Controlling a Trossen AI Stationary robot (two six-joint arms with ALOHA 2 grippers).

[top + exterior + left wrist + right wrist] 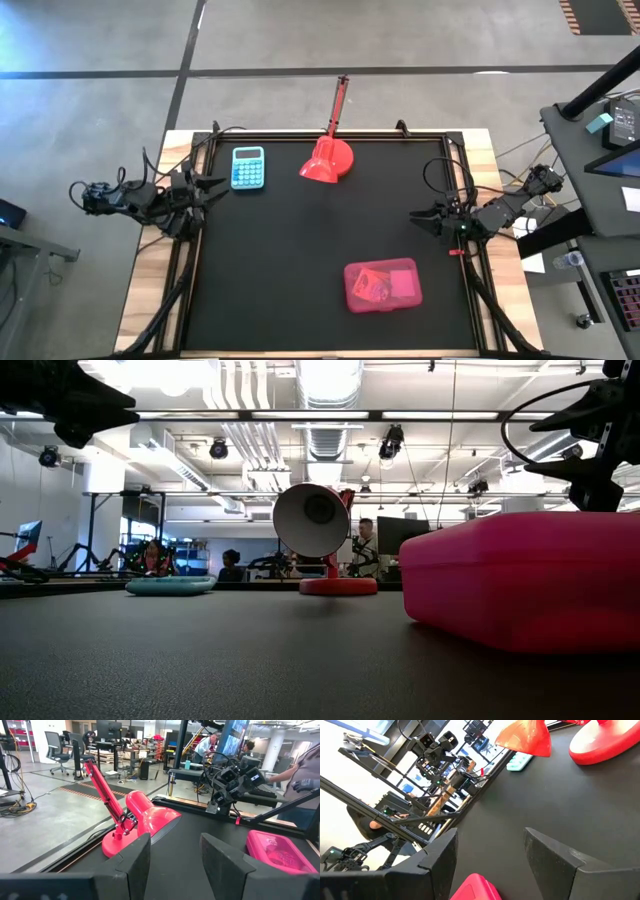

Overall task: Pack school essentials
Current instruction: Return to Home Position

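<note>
A pink case lies flat on the black table, near right; it also shows in the low view. Small orange and pink items show through its top; I cannot tell them apart. My left gripper hovers open at the table's left edge, beside a light-blue calculator, with nothing between its fingers. My right gripper hovers open at the right edge, farther back than the case, its fingers bare. The case's edge shows just ahead of them.
A red desk lamp stands at the far middle, its arm reaching past the far edge; its shade faces the near side. The calculator lies flat at the far left. People and desks show in the room beyond.
</note>
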